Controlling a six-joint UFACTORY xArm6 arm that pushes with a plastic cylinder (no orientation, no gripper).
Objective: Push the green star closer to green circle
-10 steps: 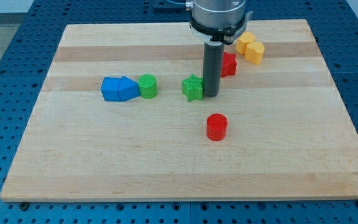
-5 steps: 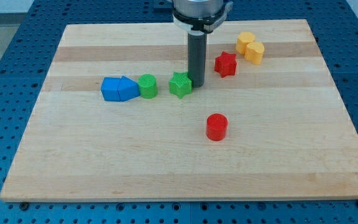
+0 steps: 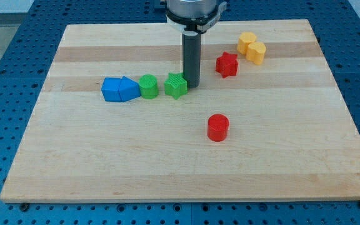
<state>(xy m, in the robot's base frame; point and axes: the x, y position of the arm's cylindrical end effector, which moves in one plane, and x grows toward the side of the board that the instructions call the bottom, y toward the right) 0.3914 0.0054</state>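
The green star (image 3: 175, 85) lies on the wooden board (image 3: 180, 156), just to the right of the green circle (image 3: 148, 86), with a small gap between them. My tip (image 3: 192, 85) stands against the star's right side. The dark rod rises from there to the arm's head at the view's top.
Two blue blocks (image 3: 120, 89) sit touching the green circle's left side. A red star (image 3: 227, 64) lies right of the rod. Two yellow blocks (image 3: 252, 48) sit at the upper right. A red cylinder (image 3: 217, 127) stands below and right of the tip.
My tip has slid left, pushing the green star left toward the green circle. The gap between the two has shrunk to a sliver. The other blocks have not moved.
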